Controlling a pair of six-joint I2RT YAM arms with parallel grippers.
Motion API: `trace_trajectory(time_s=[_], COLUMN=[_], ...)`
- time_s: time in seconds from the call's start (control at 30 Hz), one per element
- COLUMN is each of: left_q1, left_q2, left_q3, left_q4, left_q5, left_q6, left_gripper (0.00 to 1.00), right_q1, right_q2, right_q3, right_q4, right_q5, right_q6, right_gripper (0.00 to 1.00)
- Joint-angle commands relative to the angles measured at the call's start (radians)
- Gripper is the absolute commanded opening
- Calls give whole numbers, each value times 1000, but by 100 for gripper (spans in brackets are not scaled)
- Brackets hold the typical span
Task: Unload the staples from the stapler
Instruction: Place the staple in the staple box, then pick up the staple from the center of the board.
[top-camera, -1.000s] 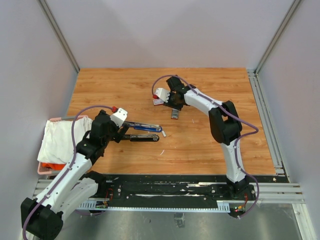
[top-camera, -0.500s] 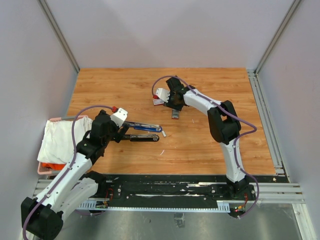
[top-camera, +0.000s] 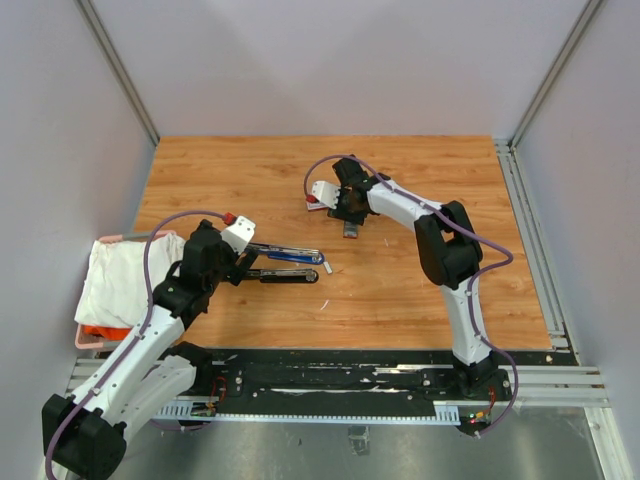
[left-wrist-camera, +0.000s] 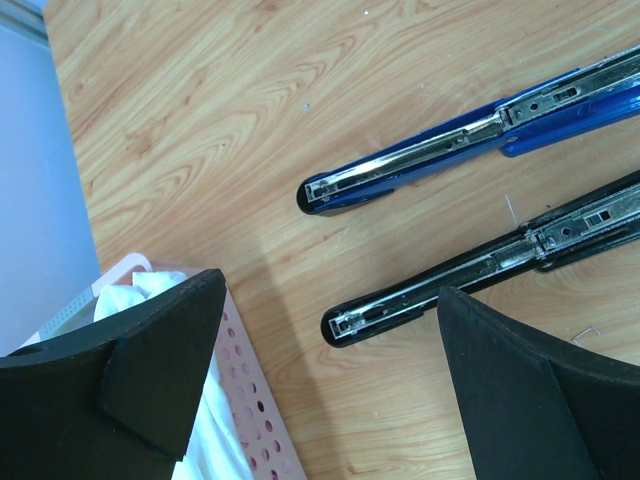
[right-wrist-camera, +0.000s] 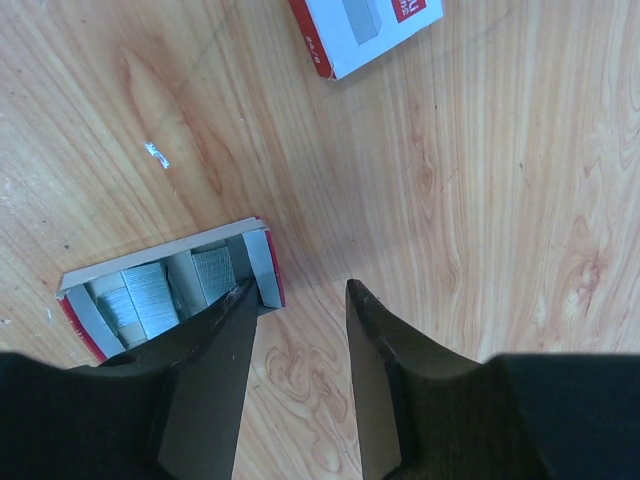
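Left tool hangs low over the bench with its jaws spread as wide as they go, gripping nothing. The tip of the black stapler lies below the gap. The blue stapler is just beyond it. Both lie flat, roughly parallel and apart, with the metal channel facing up. Cannot tell whether either channel holds anything. No brand is readable on either. One loose staple lies on the wood just beside the black stapler.

A pink perforated basket sits at the bench's left edge beside the left arm. It holds a white cloth, and something orange shows under the cloth.

Farther back, right tool points down at the bench with jaws partly apart. Mostly bare wood shows between them, so nothing is gripped. One finger has its tip at the corner of an open cardboard tray with red ends. Contact is unclear. The tray holds the staples, silvery-grey blocks packed side by side, so this is where they are seen. A small pale fleck lies on the wood past the tray.

Beyond that is a flat red-and-white box, well apart from the tray. It has a grey panel and white lettering on a red patch. The frame edge cuts off the lettering, so it is not readable.
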Motion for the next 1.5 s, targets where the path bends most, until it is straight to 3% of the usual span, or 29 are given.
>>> trace_trajectory(time_s=[0.0, 0.2, 0.43, 0.7, 1.0, 1.2, 1.47], left_q1=[7, 8, 7, 8, 7, 8, 9], left_q2=[-2, -2, -2, -13, -21, -26, -28], left_q3=[-11, -11, -11, -10, -8, -6, -6], left_q4=[31, 29, 30, 25, 20, 19, 18], left_q5=[-14, -15, -12, 0, 3, 3, 6], left_q6=[5, 6, 5, 3, 2, 0, 0], left_gripper=[98, 98, 98, 98, 98, 98, 98], right_q1=[5, 18, 19, 18, 22, 23, 24], right_q2=[-18, -33, -37, -61, -131, -157, -136], right_q3=[-17, -18, -20, -24, -42, -46, -57], right_q4=[-35, -54, -80, -201, -323, -272, -197], right_q5=[-43, -61, 23, 125, 75, 171, 190], right_q6=[-27, -49, -12, 223, 410, 405, 381], right_gripper=[43, 43, 42, 42, 43, 43, 43])
